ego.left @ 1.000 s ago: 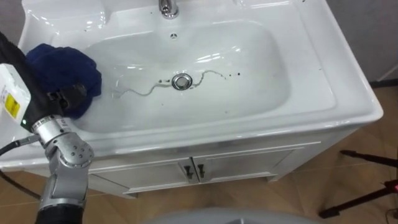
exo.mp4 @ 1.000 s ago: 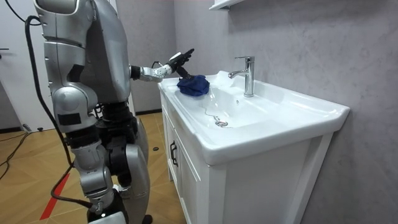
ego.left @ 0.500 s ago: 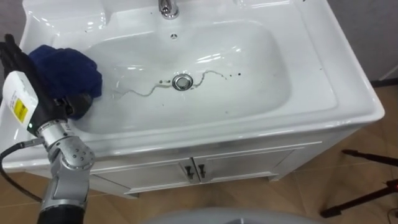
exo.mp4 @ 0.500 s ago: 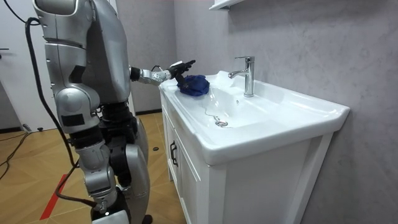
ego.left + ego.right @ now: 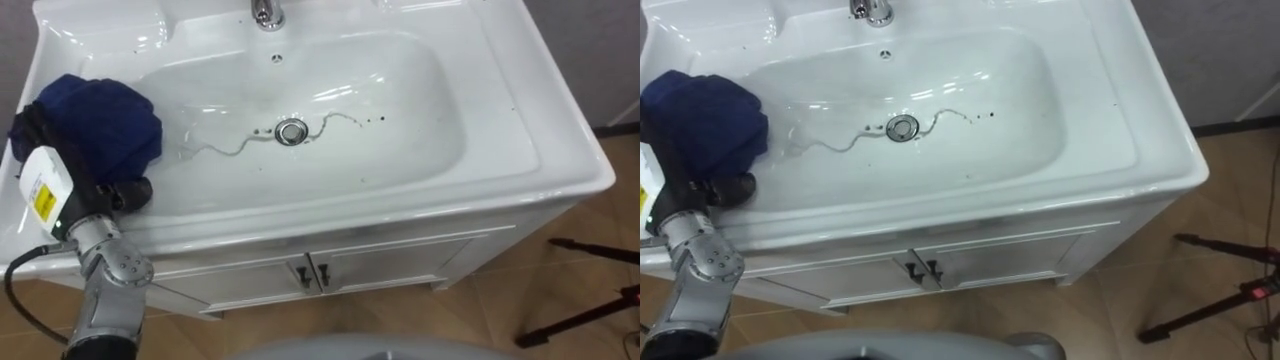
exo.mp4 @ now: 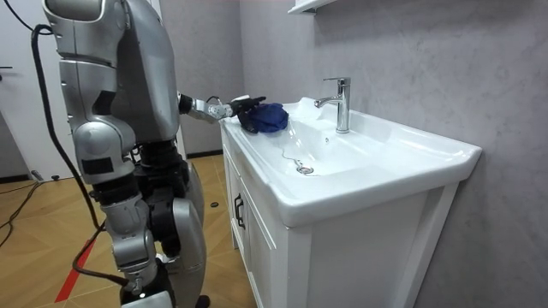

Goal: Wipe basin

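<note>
Where the robot stands upright at the near left corner of a white vanity cabinet [image 5: 310, 270], its left arm stretches forward over the rim of the basin [image 5: 400, 110]. At the far left, the left hand [image 5: 60, 185] rests against the near side of a cloth [image 5: 98, 115]; whether the hand has closed on the cloth cannot be told, since the cloth covers part of it.

The cloth is deep blue, soft and thick, bunched into a rounded, rumpled heap with folds on top. It sits on the basin's left ledge, its right edge hanging over the slope into the bowl.

Just right of the cloth, the bowl's floor is wet and glossy. A thin, dark, wavy streak [image 5: 225, 148] runs from beside the cloth across the bottom to the round metal drain [image 5: 292, 131] at the bowl's middle. The streak picks up again on the drain's right side and ends near a few small dark specks [image 5: 378, 121].

Behind the drain, at the back rim, stands a chrome tap [image 5: 266, 12], its spout reaching out over the bowl in the room view.

Further right, the bowl and the wide right rim are plain glossy white. Below the rim, the cabinet has two doors with small dark handles. At the far right, thin dark stand legs [image 5: 590, 255] lie across the wooden floor [image 5: 480, 320].
</note>
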Robot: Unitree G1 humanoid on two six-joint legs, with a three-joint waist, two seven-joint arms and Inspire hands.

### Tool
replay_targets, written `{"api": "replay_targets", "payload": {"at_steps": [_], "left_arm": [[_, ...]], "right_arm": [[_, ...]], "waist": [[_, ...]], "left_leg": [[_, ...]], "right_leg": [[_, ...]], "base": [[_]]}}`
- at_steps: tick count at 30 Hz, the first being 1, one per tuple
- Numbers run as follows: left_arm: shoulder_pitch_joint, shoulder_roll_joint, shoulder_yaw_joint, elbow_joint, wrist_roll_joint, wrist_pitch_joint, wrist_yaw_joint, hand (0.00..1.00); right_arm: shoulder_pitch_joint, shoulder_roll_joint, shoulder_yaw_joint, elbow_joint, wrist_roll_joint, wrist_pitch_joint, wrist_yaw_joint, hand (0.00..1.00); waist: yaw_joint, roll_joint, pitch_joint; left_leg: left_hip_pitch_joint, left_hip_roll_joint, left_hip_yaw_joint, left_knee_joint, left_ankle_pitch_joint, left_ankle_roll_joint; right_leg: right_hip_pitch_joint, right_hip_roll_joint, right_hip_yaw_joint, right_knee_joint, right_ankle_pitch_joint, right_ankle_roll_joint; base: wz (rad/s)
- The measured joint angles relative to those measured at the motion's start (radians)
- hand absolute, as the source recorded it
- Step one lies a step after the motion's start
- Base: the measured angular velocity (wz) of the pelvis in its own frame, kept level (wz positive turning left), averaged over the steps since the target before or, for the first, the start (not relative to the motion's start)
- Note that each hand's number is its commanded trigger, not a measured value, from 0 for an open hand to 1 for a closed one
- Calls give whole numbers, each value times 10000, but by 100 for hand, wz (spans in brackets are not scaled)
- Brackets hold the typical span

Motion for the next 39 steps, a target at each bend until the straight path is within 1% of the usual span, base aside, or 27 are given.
{"api": "replay_targets", "payload": {"at_steps": [3, 7, 9, 12, 19, 25, 29, 31, 33, 39], "left_arm": [[1, -2, -4, 312, 29, 70, -8, 0], [0, -1, -2, 449, 37, 106, -20, 0], [-14, -2, 2, 592, 37, 113, -21, 0], [-84, -2, 2, 729, 37, 137, -28, 0], [-98, -2, 13, 749, 35, 184, -32, 0], [-176, 0, 30, 674, 50, 206, -1, 0], [-201, 0, 48, 623, 52, 200, 314, 0], [-201, 0, 48, 577, 52, 190, 440, 0], [-210, 1, 48, 491, 52, 181, 614, 0], [-232, 11, 51, 429, 52, 174, 697, 0]], "right_arm": [[-93, 0, 0, -30, -5, 190, -80, 0], [-92, -4, -9, -34, -5, 202, -101, 0], [-95, -3, -12, -61, -8, 338, -99, 0], [-103, -3, -19, -75, -8, 409, -98, 0], [-120, -3, -33, -50, -8, 409, -182, 0], [-218, -3, -27, -64, 18, 395, -318, 0], [-326, -4, -16, -64, 63, 361, -518, 0], [-363, -2, -15, -62, 64, 354, -566, 0], [-392, -2, -15, -62, 75, 297, -645, 0], [-452, -1, -14, -47, 107, 279, -713, 0]], "waist": [[-28, 56, -39], [-31, 69, -78], [-29, 60, -114], [-38, 57, -122], [-52, 1, -113], [-44, 5, -119], [-34, 17, -126], [-33, 29, -119], [-31, 16, -94], [-27, 23, -76]], "left_leg": [[0, 2, 42, 3, 0, 0], [-8, 1, 55, 5, 1, 0], [2, 1, 76, 5, 1, 0], [13, 1, 83, 14, 1, 1], [103, 0, 88, 22, 2, 1], [23, 2, 15, 28, 2, 1], [-6, 2, -3, 27, 2, 1], [-6, 1, -20, 27, 2, 1], [-7, 1, -48, 29, 2, 1], [-9, -1, -79, 30, 2, 1]], "right_leg": [[-38, -1, -1, 5, 0, 0], [-40, -4, -16, 2, 0, 0], [-31, -5, 0, 4, 0, 0], [-24, -4, 8, 6, 0, 0], [43, -4, 34, 9, 1, -1], [14, 3, 33, 8, 0, -1], [-26, 6, 35, 7, 1, -2], [-27, 7, 32, 2, 1, -2], [-35, 7, 20, -9, 1, -2], [-39, 6, -13, -14, 1, -2]], "base": [[0], [0], [0], [0], [0], [0], [0], [0], [3], [0]]}}
